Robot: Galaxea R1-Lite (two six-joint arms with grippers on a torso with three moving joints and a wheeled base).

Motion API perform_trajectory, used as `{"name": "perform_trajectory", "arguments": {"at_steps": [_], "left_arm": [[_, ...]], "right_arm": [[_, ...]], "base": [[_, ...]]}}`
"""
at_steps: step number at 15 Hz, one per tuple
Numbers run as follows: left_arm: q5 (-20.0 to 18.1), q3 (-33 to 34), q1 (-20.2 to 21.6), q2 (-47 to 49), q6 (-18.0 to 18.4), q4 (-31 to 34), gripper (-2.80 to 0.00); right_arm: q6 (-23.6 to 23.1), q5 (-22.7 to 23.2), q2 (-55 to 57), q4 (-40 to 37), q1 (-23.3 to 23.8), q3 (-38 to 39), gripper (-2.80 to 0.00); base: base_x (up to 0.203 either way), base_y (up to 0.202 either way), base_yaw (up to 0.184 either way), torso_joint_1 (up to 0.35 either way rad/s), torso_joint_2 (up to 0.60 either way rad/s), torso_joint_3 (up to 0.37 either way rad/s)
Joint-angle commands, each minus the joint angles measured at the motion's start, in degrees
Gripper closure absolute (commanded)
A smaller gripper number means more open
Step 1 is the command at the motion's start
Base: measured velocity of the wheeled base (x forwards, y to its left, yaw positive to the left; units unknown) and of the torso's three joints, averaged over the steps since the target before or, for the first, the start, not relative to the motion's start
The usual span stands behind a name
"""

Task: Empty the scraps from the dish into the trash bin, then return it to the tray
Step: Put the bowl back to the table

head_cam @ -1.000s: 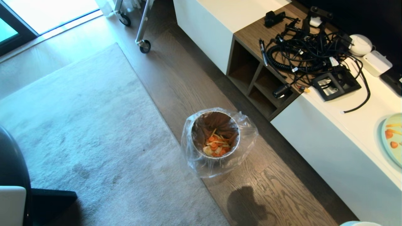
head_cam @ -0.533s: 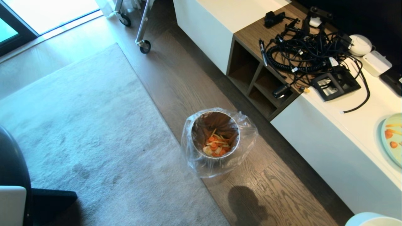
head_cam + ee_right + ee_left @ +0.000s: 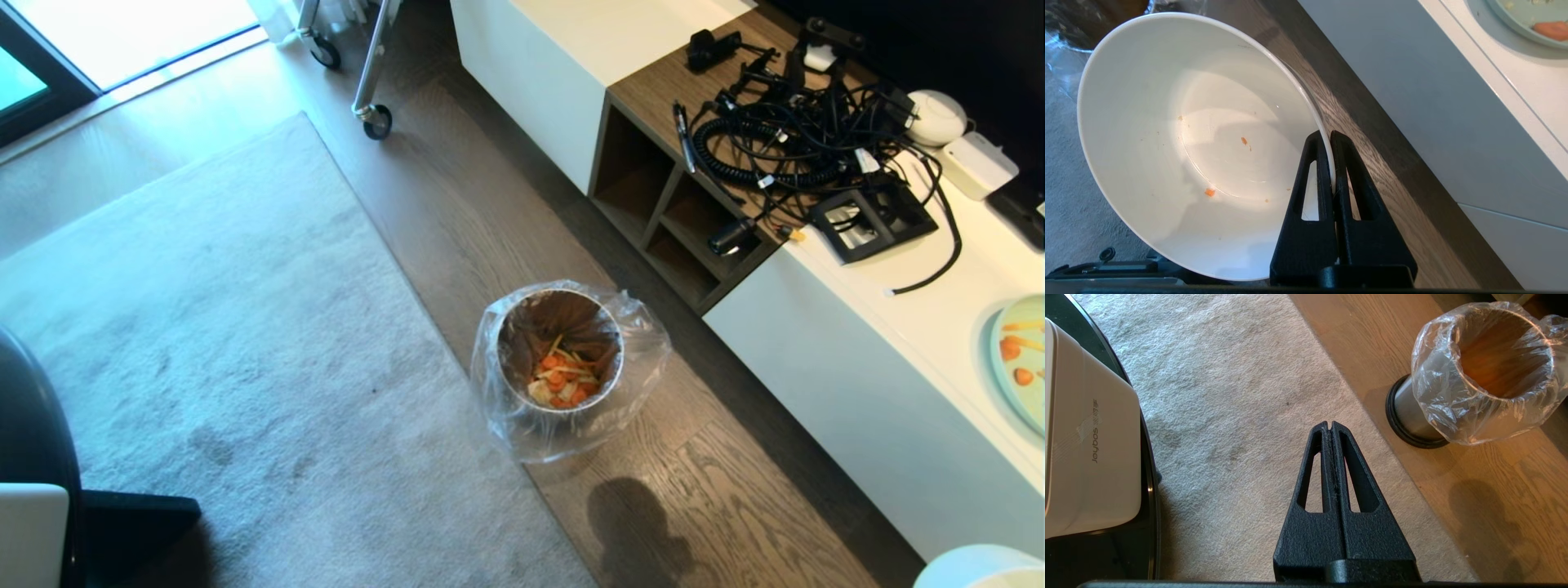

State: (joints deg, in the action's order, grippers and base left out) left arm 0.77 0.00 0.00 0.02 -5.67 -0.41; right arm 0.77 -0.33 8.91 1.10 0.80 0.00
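The dish [image 3: 1167,122], a deep white bowl, hangs tilted in my right gripper [image 3: 1329,134], which is shut on its rim. Only tiny orange crumbs [image 3: 1209,192] cling inside it. A sliver of the dish [image 3: 980,569] shows at the bottom right corner of the head view. The trash bin [image 3: 571,314], metal with a clear plastic liner, stands on the wood floor with the orange and whitish scraps [image 3: 562,380] at its bottom. My left gripper [image 3: 1329,424] is shut and empty above the rug, left of the bin [image 3: 1408,404]. The tray is out of view.
A long white cabinet [image 3: 857,384] runs along the right, carrying a pale green plate [image 3: 1030,384] with carrot pieces and a tangle of black cables [image 3: 800,131]. A grey rug [image 3: 229,327] covers the floor on the left. A white boxy container [image 3: 1086,428] sits on a black round tabletop.
The dish's edge has come further into the bottom right corner of the head view and shifted right. Its shadow on the floor has crept slightly toward the bin. The left gripper has kept still.
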Motion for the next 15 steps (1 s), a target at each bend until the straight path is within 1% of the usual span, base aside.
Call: {"name": "perform_trajectory", "arguments": {"at_steps": [1, 4, 15], "left_arm": [[0.02, 0.0, 0.0, -0.02, -0.04, -0.02, 0.0], [0.02, 0.0, 0.0, -0.02, -0.04, -0.02, 0.0], [0.02, 0.0, 0.0, -0.02, -0.04, -0.02, 0.0]], "right_arm": [[0.02, 0.0, -6.0, 0.07, -0.39, 0.0, 0.0], [0.02, -0.02, -8.91, 0.05, -0.45, 0.0, 0.0], [0.02, 0.07, -8.91, 0.05, -0.45, 0.0, 0.0]], "base": [[0.0, 0.0, 0.0, 0.0, 0.0, 0.0], [0.0, 0.0, 0.0, 0.0, 0.0, 0.0], [0.0, 0.0, 0.0, 0.0, 0.0, 0.0]]}}
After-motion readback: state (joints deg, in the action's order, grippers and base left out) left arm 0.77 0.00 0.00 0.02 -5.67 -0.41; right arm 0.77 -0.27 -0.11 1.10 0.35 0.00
